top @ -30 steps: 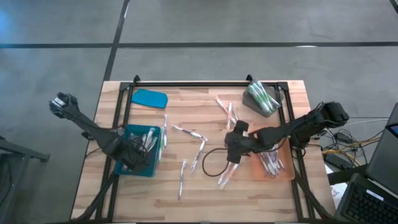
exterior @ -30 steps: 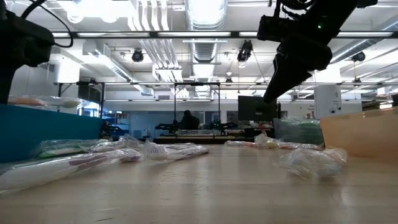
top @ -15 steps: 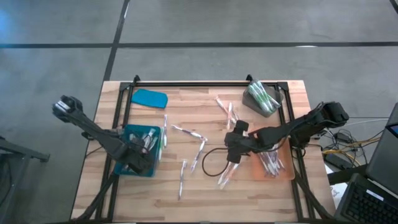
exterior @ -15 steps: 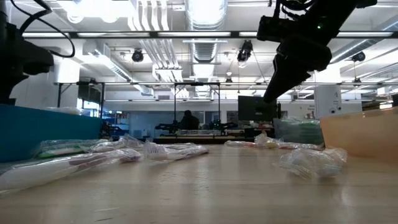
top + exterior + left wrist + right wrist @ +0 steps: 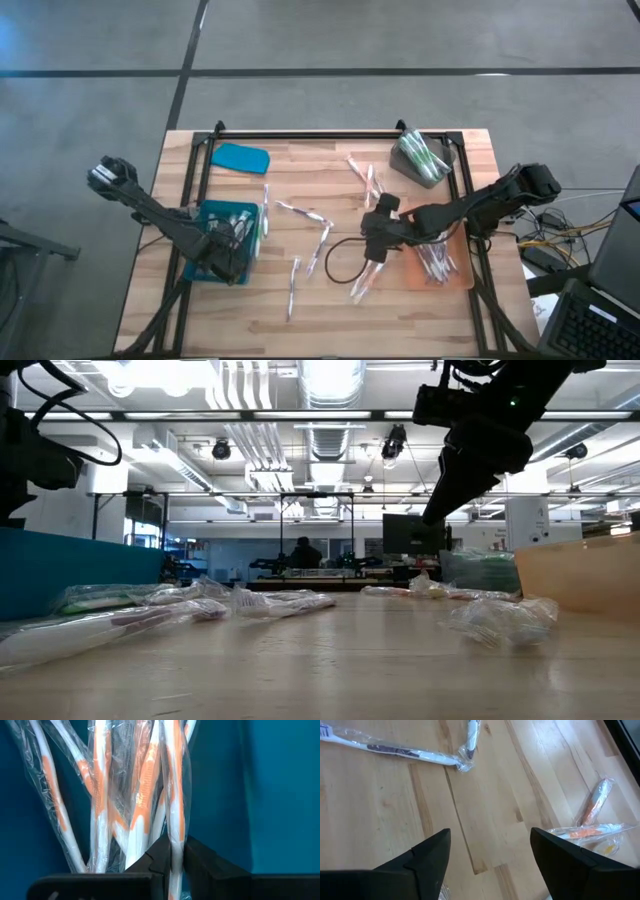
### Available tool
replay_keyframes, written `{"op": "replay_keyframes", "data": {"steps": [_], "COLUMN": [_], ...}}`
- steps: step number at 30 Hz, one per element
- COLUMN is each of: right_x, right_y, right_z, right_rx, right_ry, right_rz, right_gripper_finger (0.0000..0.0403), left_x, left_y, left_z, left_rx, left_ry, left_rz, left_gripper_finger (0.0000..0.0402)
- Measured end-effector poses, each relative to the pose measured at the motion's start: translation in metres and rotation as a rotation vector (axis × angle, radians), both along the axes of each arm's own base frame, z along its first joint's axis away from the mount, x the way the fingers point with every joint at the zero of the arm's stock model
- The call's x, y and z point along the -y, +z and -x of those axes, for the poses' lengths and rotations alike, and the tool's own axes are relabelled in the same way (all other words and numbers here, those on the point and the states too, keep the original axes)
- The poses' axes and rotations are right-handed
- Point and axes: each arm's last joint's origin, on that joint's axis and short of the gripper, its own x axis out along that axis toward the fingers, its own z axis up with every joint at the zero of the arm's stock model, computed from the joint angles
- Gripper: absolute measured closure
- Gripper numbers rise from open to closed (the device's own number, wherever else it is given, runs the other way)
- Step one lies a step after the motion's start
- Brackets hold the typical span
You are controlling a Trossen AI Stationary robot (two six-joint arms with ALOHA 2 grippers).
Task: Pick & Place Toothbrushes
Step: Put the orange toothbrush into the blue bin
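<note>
On the left I see my left gripper [image 5: 172,865] down in the blue plastic bin [image 5: 212,215], clamped on a wrapped white-and-orange toothbrush [image 5: 174,795] lying lengthwise along its fingers. Right gripper [image 5: 490,852] hovers spread above the wooden table [image 5: 380,805].

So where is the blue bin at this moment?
In the high view the blue bin stands at the table's left side, below the loose blue lid, with the left gripper inside it among orange toothbrushes.
</note>
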Motion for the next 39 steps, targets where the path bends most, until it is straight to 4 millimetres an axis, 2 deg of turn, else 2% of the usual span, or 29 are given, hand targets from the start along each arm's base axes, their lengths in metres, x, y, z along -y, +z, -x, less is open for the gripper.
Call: {"op": "replay_keyframes", "data": {"steps": [5,14,19,31,39], "right_x": [0.000,0.000,0.000,0.000,-0.003], "right_y": [0.000,0.000,0.000,0.000,-0.001], "right_z": [0.000,0.000,0.000,0.000,0.000], "right_rx": [0.002,0.003,0.002,-0.013,-0.057], "right_ry": [0.000,0.000,0.001,0.031,0.140], "right_rz": [-0.001,-0.001,-0.002,0.014,-0.033], "right_gripper_finger": [0.0123,0.0108,0.0116,0.0156,0.0175], "left_x": [0.000,-0.001,-0.004,-0.017,-0.028], "left_y": [0.001,0.002,0.009,0.036,0.049], "left_z": [0.000,0.000,0.003,0.015,0.019], "left_rx": [0.002,0.001,0.034,0.236,0.441], "left_ry": [-0.012,-0.030,-0.029,-0.009,0.017], "left_rz": [0.000,0.008,0.039,0.055,-0.129], "left_gripper_finger": [0.0347,0.0275,0.0252,0.0250,0.0251]}}
